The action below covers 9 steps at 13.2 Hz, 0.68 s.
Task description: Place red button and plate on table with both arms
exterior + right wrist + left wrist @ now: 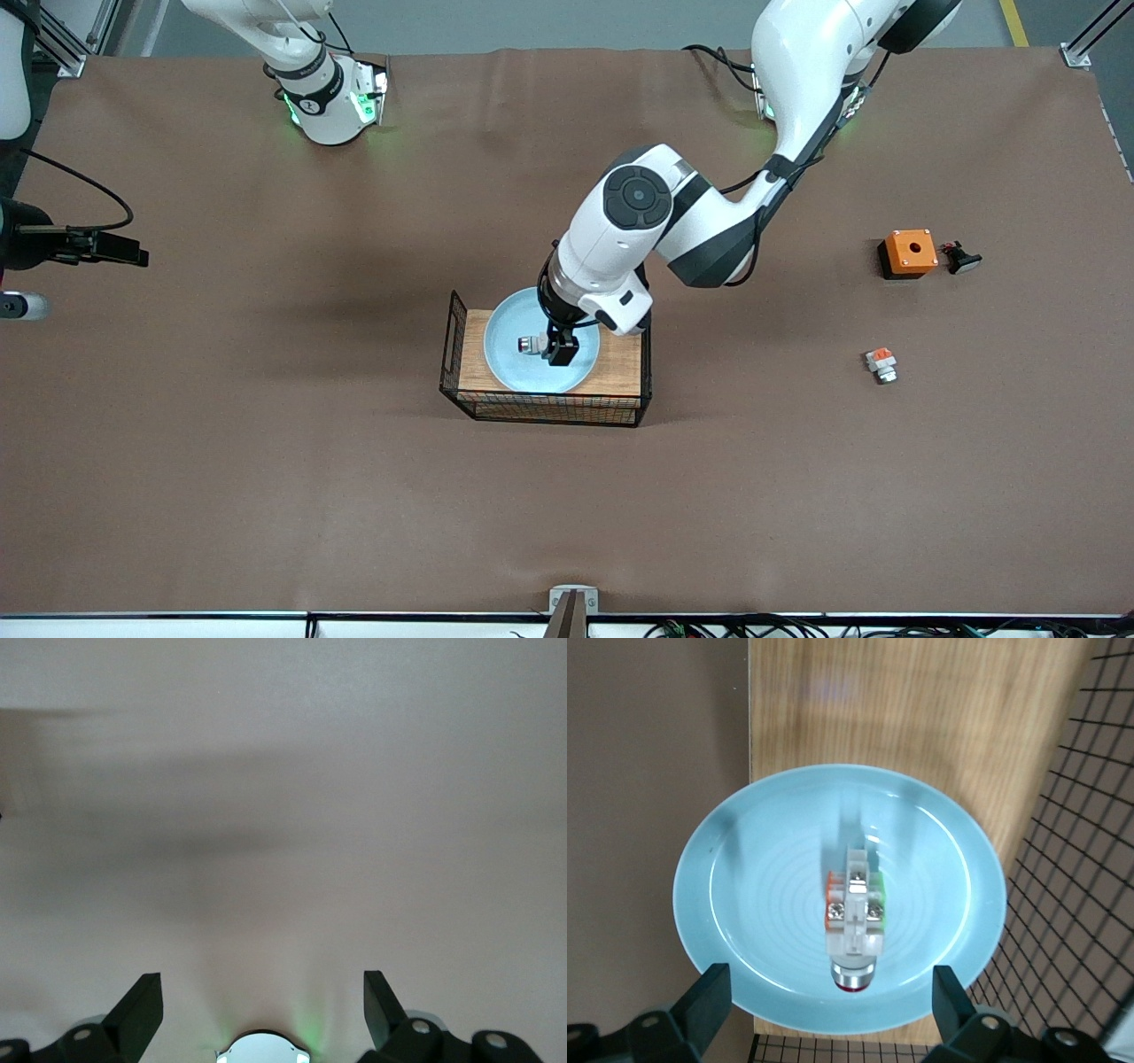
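The pale blue plate [507,359] sits on the wooden top of a black wire basket [540,409] in the middle of the brown table [266,461]. The red button [532,344], a white and silver unit, lies on its side in the plate. In the left wrist view the button [853,921] shows a green patch and a red tip, in the middle of the plate [744,868]. My left gripper [555,347] hangs just over the plate, open and empty, its fingers [713,985] well apart on either side of the button. My right gripper [133,252] waits open and empty, up in the air at the right arm's end of the table.
Toward the left arm's end of the table stand an orange box with a hole [908,252], a small black piece [961,259] beside it, and a small white piece with an orange-red block [881,363] nearer the front camera. The right wrist view shows bare table [283,815].
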Tool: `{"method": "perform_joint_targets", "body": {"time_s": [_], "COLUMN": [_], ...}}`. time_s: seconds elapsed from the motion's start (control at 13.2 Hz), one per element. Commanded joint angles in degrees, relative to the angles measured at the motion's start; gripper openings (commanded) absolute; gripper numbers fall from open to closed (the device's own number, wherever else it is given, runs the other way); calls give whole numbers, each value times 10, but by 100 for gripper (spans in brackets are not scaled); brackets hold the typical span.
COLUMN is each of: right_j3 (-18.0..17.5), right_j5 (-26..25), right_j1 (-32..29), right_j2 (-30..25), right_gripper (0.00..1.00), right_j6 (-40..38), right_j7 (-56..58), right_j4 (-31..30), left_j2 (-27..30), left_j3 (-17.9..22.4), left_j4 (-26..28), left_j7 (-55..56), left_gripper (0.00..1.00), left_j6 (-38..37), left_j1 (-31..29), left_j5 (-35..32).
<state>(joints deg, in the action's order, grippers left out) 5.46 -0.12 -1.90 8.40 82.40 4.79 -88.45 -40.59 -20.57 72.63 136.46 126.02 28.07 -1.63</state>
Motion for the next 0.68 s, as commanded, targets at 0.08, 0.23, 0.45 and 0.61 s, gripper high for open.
{"method": "perform_joint_targets", "body": {"time_s": [0.08, 0.23, 0.45, 0.61], "right_j3": [-5, -5, -6, -6], "right_j5": [-1, -8, -40, -35], "right_j1": [5, 28, 58, 61], "right_j2": [3, 9, 17, 16], "right_gripper": [100, 100, 100, 100], "right_j6": [-6, -7, 7, 24], "right_j7": [-40, -107, -145, -179], "right_j4": [11, 22, 31, 29], "left_j2": [-16, -20, -24, -28], "left_j3": [7, 8, 24, 26], "left_j4": [-15, -15, -16, -16], "left_j7": [11, 11, 9, 9], "left_gripper": [100, 100, 100, 100], "left_j6": [-15, -25, -25, -25], "left_j1": [13, 11, 12, 13], "left_j5": [-10, -11, -10, -10]}}
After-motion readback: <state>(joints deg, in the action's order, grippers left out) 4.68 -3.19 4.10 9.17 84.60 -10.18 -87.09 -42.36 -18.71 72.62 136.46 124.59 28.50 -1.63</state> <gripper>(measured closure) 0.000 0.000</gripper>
